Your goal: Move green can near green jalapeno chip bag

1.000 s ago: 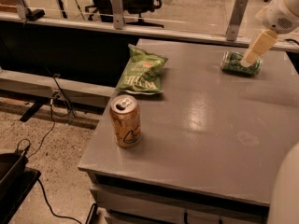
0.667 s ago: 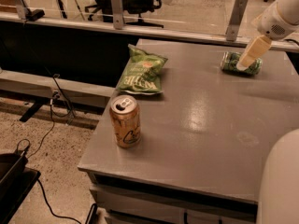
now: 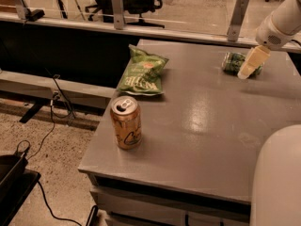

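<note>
The green can [image 3: 231, 62] lies on its side at the far right of the grey table [image 3: 202, 126]. My gripper [image 3: 245, 71] hangs from the white arm at the upper right, right at the can and covering its right part. The green jalapeno chip bag [image 3: 142, 71] lies flat near the table's far left edge, well to the left of the can.
A gold-orange can [image 3: 126, 122] stands upright near the table's front left corner. A white rounded part of the robot [image 3: 277, 178] fills the lower right. Glass panel posts [image 3: 236, 20] line the far edge. Cables and a black cart [image 3: 14, 178] are on the floor at left.
The gripper has shifted a little to the left and down along the green can. The can, the bag and the gold can have not moved.
</note>
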